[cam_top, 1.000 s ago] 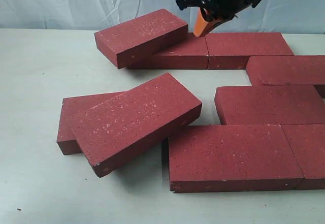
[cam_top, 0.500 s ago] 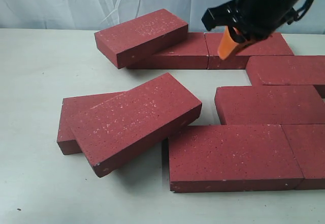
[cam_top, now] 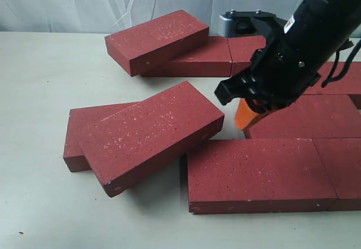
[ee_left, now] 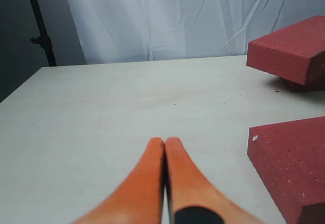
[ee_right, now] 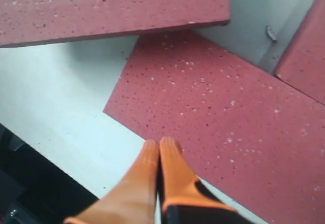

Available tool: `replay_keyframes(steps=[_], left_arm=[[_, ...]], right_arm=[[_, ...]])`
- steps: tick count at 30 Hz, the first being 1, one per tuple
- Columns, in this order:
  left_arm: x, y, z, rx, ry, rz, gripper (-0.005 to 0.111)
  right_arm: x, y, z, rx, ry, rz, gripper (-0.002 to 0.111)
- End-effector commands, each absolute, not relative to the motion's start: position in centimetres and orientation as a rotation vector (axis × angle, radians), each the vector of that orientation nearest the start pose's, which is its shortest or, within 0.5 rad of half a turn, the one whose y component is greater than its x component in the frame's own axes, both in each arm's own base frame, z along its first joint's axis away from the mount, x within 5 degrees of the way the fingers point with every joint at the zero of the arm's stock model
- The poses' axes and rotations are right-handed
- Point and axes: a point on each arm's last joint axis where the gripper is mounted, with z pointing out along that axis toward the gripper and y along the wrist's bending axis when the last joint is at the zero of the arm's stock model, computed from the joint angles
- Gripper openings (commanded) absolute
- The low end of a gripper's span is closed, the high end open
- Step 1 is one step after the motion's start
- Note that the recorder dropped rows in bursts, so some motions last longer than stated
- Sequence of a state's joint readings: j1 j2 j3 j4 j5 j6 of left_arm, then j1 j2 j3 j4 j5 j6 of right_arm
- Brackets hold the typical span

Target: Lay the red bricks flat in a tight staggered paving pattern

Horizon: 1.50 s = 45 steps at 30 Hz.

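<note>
Exterior view: shows red bricks (cam_top: pixel 256 173) mostly flat on the right of the table (cam_top: pixel 39 79), with a far tilted brick (cam_top: pixel 157 39) and a near tilted brick (cam_top: pixel 149 136) propped on neighbours; puts the right gripper (cam_top: pixel 246 115) between the near one and the flat rows.
Left wrist view: finds left gripper (ee_left: pixel 164 145) pinched together, empty, above table.
Right wrist view: same pinch, nothing held, at the edge of a flat brick (ee_right: pixel 228 117).

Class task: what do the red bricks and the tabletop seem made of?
Red bricks: probably fired clay or cast concrete; matte, grainy dark red faces flecked white. Tabletop: possibly pale wood or laminate; smooth off-white surface, faint streaks in the left wrist view.
</note>
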<state>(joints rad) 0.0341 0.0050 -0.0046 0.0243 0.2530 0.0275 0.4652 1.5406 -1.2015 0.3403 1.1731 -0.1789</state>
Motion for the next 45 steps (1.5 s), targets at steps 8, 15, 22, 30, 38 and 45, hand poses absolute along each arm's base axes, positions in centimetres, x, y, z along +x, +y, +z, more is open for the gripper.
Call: replay_keyframes(steps=[8, 15, 22, 30, 38, 45], left_arm=[[5.5, 0.3, 19.1, 0.004, 1.723, 0.068, 0.000], [5.5, 0.3, 19.1, 0.004, 1.723, 0.068, 0.000], [5.5, 0.3, 19.1, 0.004, 1.723, 0.068, 0.000], [5.5, 0.3, 19.1, 0.004, 1.723, 0.068, 0.000], [5.5, 0.3, 19.1, 0.004, 1.723, 0.068, 0.000], [5.5, 0.3, 19.1, 0.004, 1.723, 0.068, 0.000]], right_arm=[[21.8, 23.7, 23.9, -1.070, 2.866, 0.526, -0.001], [22.1, 26.8, 20.0, -1.051, 2.865, 0.532, -0.001], [23.9, 27.9, 19.4, -0.816, 2.756, 0.573, -0.001], [25.1, 28.5, 19.8, -0.686, 2.631, 0.608, -0.001], [25.2, 28.7, 19.9, -0.630, 2.636, 0.641, -0.001], [24.6, 28.3, 21.3, -0.635, 2.645, 0.668, -0.001]])
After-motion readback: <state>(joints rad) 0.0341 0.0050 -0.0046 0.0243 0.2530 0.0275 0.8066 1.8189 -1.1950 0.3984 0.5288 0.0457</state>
